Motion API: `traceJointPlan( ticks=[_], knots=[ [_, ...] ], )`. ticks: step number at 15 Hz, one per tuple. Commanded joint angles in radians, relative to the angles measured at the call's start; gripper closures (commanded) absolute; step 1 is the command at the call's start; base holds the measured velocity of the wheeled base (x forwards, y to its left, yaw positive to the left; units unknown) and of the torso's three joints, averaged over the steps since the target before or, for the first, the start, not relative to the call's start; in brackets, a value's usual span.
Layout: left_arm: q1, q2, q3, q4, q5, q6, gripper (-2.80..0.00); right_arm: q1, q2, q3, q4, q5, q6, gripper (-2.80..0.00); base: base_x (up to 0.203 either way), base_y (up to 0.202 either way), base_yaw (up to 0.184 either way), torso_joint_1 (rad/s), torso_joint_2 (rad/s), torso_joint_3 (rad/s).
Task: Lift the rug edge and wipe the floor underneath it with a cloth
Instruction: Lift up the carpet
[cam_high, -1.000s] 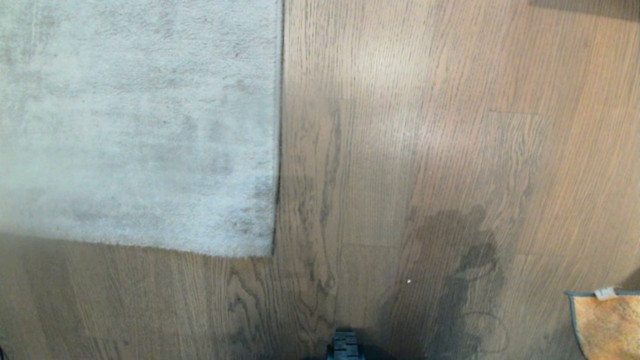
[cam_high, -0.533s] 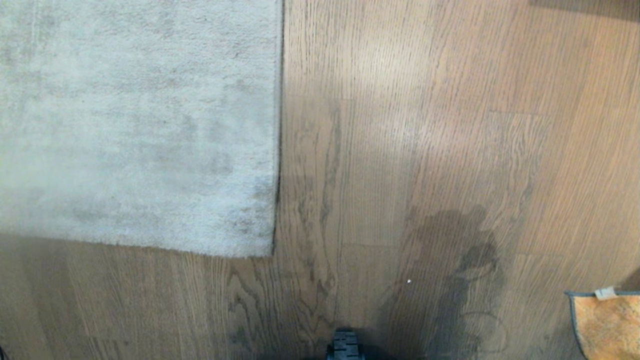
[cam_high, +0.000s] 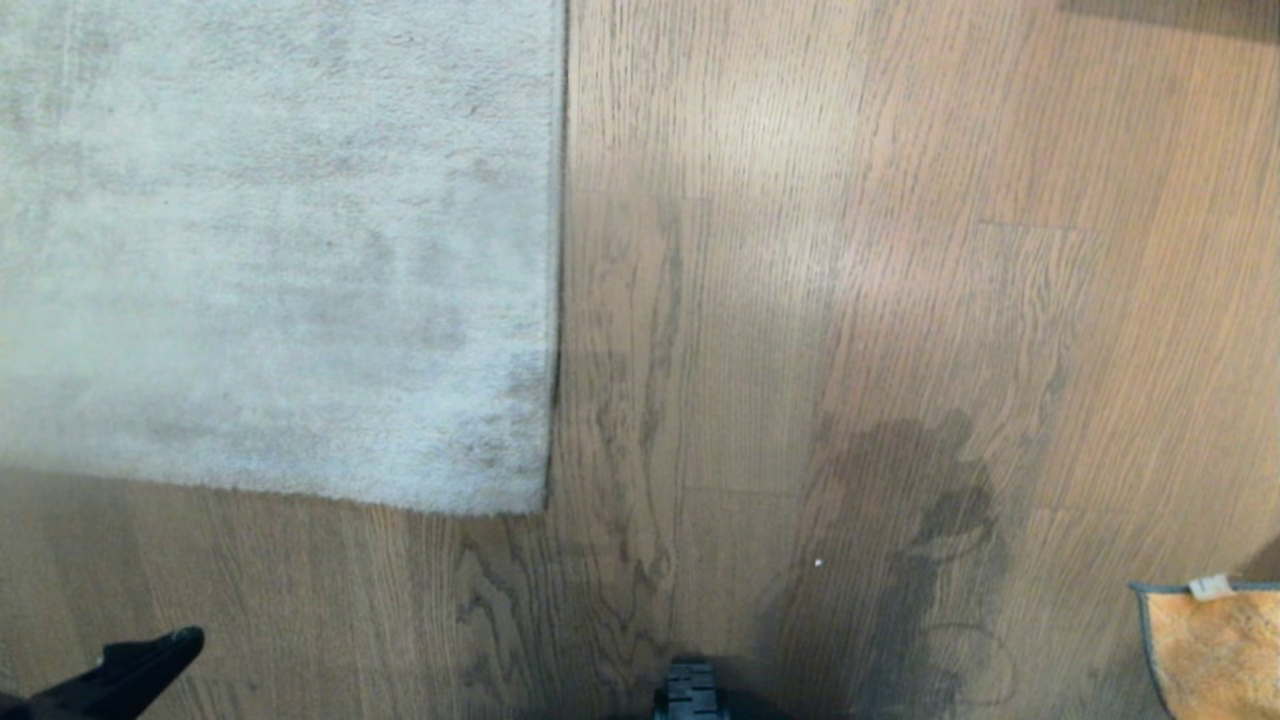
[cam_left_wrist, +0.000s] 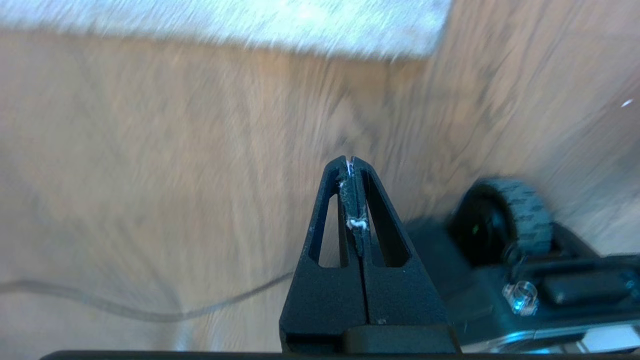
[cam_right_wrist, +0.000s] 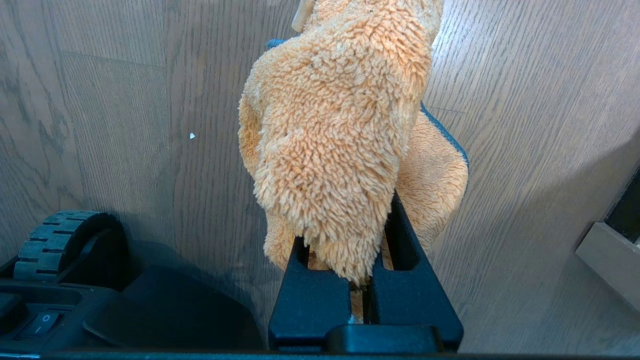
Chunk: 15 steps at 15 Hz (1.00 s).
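Newly arrived since a second ago, my left pincer (cam_high: 150, 655) pokes into the lower left corner of the head view as a dark pointed shape; before that, neither arm showed there. Nothing else has shifted. From its own wrist camera the left pincer (cam_left_wrist: 352, 167) has its two black fingers pressed together with nothing between them, apart from a few pale fibres stuck along the seam. It hangs over bare wood floor (cam_high: 800, 300), with the rug edge (cam_high: 553, 300) lying flat ahead of it, the square corner (cam_high: 535, 500) undisturbed and not yet touched.

My right pincer (cam_right_wrist: 365, 280) is pinching the fuzzy orange cloth (cam_right_wrist: 335, 135), which bunches up over the fingers. In the head view only a corner of the cloth (cam_high: 1215, 650) shows, at the lower right, well apart from the rug.

I judge the lifting step is only beginning: the left pincer must spread before it can take the rug corner, and wiping waits on that.
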Motion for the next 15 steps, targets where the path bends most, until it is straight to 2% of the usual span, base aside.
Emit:
traceJointPlan(
  ticks=[1,4,8,12,15],
  knots=[
    [-0.048,0.214,-0.046,-0.095,-0.002,-0.001,0.00,0.000,0.001,0.000,0.000,0.000,-0.001,0.00,0.000,0.000,0.000,0.000,0.00,0.000],
    [-0.115,0.394,-0.161,-0.175,0.001,-0.014,0.00,-0.001,0.001,0.000,0.000,0.000,-0.001,0.00,0.000,0.000,0.000,0.000,0.00,0.000],
    [-0.245,0.594,-0.354,-0.196,0.030,-0.052,0.00,0.000,0.001,0.000,0.000,0.000,-0.001,0.00,0.000,0.000,0.000,0.000,0.00,0.000],
    [-0.373,0.698,-0.482,-0.197,0.066,-0.127,0.00,0.000,0.001,0.000,0.000,0.000,-0.001,0.00,0.000,0.000,0.000,0.000,0.00,0.000],
    [-0.444,0.744,-0.538,-0.194,0.095,-0.150,0.00,0.000,0.001,0.000,0.000,0.000,-0.001,0.00,0.000,0.000,0.000,0.000,0.00,0.000]
  ],
)
